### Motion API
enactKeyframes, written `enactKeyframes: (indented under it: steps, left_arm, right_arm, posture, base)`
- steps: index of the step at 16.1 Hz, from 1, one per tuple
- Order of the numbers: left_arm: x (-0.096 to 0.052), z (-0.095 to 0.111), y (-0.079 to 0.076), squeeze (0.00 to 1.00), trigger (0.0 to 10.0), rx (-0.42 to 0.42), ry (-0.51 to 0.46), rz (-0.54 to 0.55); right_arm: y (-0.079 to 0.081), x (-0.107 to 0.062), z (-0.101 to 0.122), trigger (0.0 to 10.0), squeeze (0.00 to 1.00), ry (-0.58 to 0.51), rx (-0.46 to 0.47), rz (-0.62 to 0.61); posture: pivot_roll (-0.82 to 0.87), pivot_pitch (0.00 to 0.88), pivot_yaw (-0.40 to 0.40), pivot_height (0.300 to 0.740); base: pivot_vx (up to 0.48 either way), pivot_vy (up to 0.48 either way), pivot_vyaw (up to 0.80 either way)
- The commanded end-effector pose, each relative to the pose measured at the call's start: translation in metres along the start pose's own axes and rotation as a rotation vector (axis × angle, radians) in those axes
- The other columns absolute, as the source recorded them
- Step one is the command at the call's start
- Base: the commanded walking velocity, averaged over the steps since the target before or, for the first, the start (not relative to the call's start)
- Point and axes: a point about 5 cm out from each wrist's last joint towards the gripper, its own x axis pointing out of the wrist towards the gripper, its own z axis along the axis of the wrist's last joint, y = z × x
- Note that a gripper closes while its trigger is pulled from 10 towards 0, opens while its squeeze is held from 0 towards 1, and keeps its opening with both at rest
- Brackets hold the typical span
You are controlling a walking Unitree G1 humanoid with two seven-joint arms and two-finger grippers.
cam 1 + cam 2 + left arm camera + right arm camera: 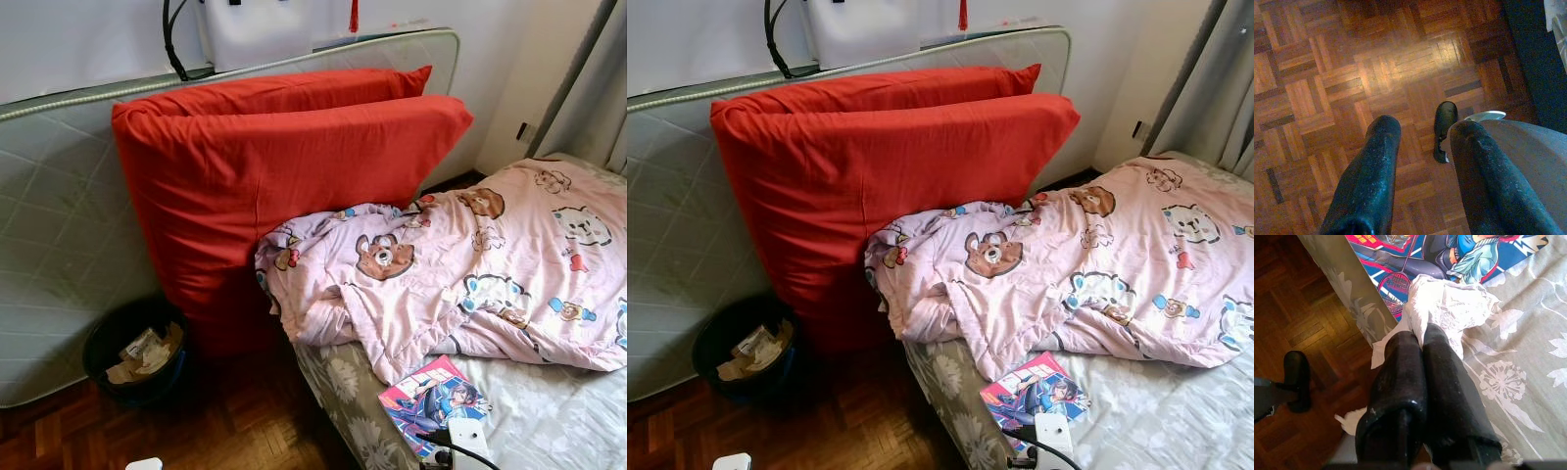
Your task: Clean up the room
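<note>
My right gripper (1422, 340) is shut on a crumpled white tissue (1449, 308) at the near edge of the bed, right beside a colourful comic book (434, 395) lying on the grey floral sheet (1528, 382). The left gripper (1422, 132) hangs open over the parquet floor (1327, 88) with nothing between its fingers. A black waste bin (135, 351) holding crumpled paper stands on the floor to the left, at the foot of the folded red mattress. A rumpled pink blanket (470, 264) with bear prints lies bunched across the bed.
One big folded red mattress leans against an upright grey mattress (59, 225) at the wall. Between the bin and the bed runs a strip of dark parquet (245, 421). Grey curtains (598, 88) hang at the far right. My dark foot (1444, 129) stands on the floor.
</note>
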Motion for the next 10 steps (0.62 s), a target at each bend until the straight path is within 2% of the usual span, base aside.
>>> enactKeyframes:
  steps: [1, 3, 6, 8, 10]
  left_arm:
    - [0.001, 0.001, 0.000, 0.00, 10.0, -0.005, 0.013, 0.003]
    - [0.002, 0.002, -0.004, 0.00, 10.0, -0.006, 0.013, 0.002]
    - [0.006, 0.003, -0.029, 0.00, 10.0, 0.001, 0.013, -0.019]
    - [0.007, 0.003, -0.037, 0.00, 10.0, 0.005, 0.011, -0.032]
    - [0.007, 0.003, -0.042, 0.00, 10.0, 0.006, 0.008, -0.035]
  right_arm:
    - [-0.002, 0.000, 0.001, 10.0, 0.00, 0.004, 0.010, -0.005]
    - [-0.002, 0.000, 0.001, 10.0, 0.00, 0.006, 0.011, -0.005]
    - [-0.002, 0.000, -0.001, 10.0, 0.00, 0.015, 0.009, -0.004]
    - [-0.001, 0.000, -0.002, 10.0, 0.00, 0.016, 0.009, -0.001]
    - [0.002, 0.000, -0.001, 10.0, 0.00, 0.016, 0.010, 0.002]
  posture:
    - [0.04, 0.010, -0.007, 0.740]
    - [0.04, 0.012, -0.007, 0.740]
    - [0.04, 0.017, -0.007, 0.740]
    - [0.04, 0.018, -0.008, 0.740]
    - [0.04, 0.019, -0.006, 0.740]
  base:
    - [0.000, 0.307, 0.00]
    - [0.000, 0.339, 0.00]
    - [0.000, 0.334, 0.00]
    - [0.000, 0.354, 0.00]
    - [0.000, 0.000, 0.00]
